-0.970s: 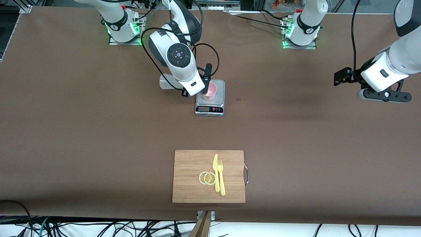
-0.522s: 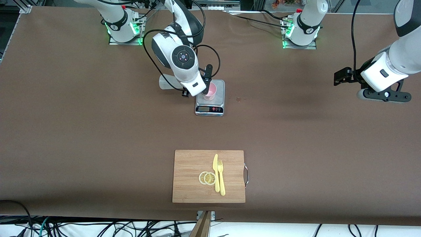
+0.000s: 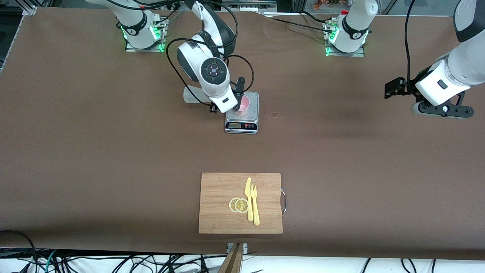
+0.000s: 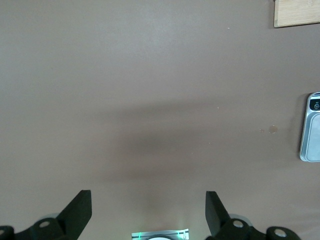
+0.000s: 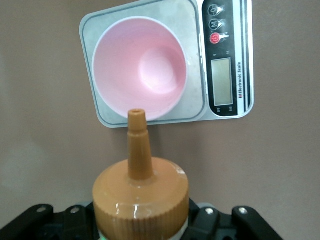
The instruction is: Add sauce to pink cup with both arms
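My right gripper is shut on the sauce bottle, held tilted beside the scale. In the right wrist view the bottle's orange cap fills the space between the jaws of the gripper, and its nozzle tip sits just outside the rim of the pink cup. The cup stands upright on the scale and looks empty. My left gripper waits open and empty, high over bare table at the left arm's end; its wrist view shows the gripper holding nothing.
The cup stands on a small steel kitchen scale, also in the right wrist view and at the edge of the left wrist view. A wooden cutting board with lemon slices, a yellow knife and a fork lies nearer the front camera.
The right arm has shifted slightly toward the scale with the bottle. The left arm has not moved.
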`<state>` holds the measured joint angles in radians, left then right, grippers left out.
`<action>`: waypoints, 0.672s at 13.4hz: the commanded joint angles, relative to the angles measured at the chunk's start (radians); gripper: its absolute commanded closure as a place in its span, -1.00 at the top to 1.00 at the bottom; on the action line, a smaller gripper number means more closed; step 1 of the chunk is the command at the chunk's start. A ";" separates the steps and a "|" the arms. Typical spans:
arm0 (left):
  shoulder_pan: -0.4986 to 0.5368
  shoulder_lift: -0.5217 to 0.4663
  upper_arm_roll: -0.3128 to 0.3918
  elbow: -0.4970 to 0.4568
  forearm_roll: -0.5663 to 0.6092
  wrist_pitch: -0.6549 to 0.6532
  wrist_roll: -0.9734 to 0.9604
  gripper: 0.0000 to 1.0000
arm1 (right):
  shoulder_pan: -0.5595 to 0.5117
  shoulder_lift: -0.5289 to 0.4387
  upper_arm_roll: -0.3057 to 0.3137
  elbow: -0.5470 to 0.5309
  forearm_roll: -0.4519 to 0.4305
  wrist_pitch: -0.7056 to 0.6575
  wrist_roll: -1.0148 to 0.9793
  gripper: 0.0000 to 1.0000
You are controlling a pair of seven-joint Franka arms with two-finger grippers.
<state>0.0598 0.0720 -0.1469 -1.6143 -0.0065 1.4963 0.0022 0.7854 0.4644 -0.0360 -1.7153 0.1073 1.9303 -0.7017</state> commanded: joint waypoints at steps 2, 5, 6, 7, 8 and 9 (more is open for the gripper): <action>0.002 0.005 -0.003 0.024 0.000 -0.021 0.015 1.00 | 0.029 0.011 -0.012 0.025 -0.031 -0.030 0.044 -0.72; 0.002 0.005 -0.003 0.024 0.000 -0.021 0.015 1.00 | 0.035 0.011 -0.012 0.020 -0.034 -0.030 0.044 -0.79; 0.002 0.005 -0.003 0.024 0.000 -0.021 0.015 1.00 | 0.035 0.011 -0.012 0.019 -0.034 -0.030 0.045 -0.79; 0.002 0.005 -0.003 0.024 0.000 -0.021 0.015 1.00 | 0.037 0.013 -0.012 0.019 -0.035 -0.030 0.045 -0.84; 0.002 0.005 -0.003 0.024 0.000 -0.021 0.015 1.00 | 0.037 0.014 -0.013 0.017 -0.038 -0.030 0.057 -0.87; 0.002 0.005 -0.003 0.024 0.000 -0.021 0.015 1.00 | 0.040 0.016 -0.013 0.019 -0.040 -0.030 0.065 -0.90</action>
<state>0.0598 0.0720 -0.1469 -1.6143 -0.0065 1.4958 0.0022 0.8072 0.4803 -0.0363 -1.7152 0.0881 1.9292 -0.6662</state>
